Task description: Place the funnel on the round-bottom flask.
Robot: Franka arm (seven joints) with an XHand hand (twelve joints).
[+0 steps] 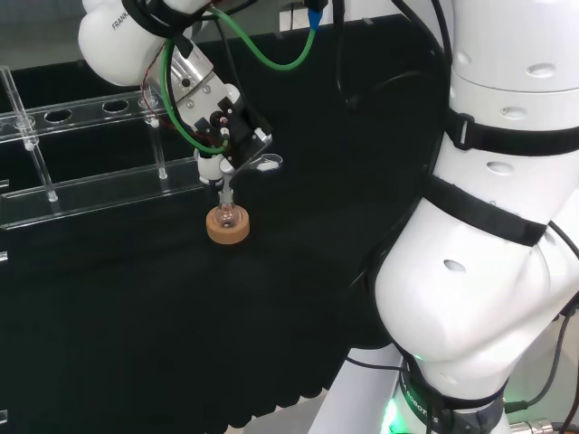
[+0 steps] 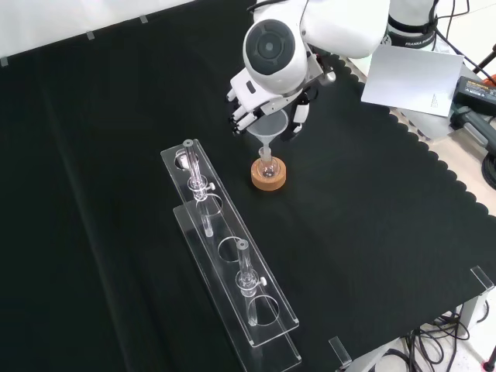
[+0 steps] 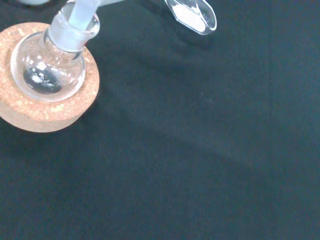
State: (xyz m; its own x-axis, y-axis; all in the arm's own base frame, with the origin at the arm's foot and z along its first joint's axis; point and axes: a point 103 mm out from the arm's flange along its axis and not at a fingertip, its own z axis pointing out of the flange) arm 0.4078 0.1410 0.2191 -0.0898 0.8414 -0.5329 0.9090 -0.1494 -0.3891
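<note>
A small clear round-bottom flask (image 1: pixel 226 215) (image 2: pixel 267 165) (image 3: pixel 47 70) sits upright in a cork ring (image 1: pixel 228 230) (image 2: pixel 269 177) (image 3: pixel 50 114) on the black cloth. The clear funnel (image 2: pixel 267 130) (image 1: pixel 223 185) stands above it, its stem (image 3: pixel 82 11) reaching down into the flask's neck. The black and white hand (image 1: pixel 233 131) (image 2: pixel 260 97) hangs right over the flask. Its fingers (image 2: pixel 240 118) and thumb curl round the funnel's cone from both sides.
A long clear test-tube rack (image 1: pixel 81 154) (image 2: pixel 229 260) with a few tubes stands just beyond the flask in the head view, nearer and left in the front view. The cloth beside the flask is bare.
</note>
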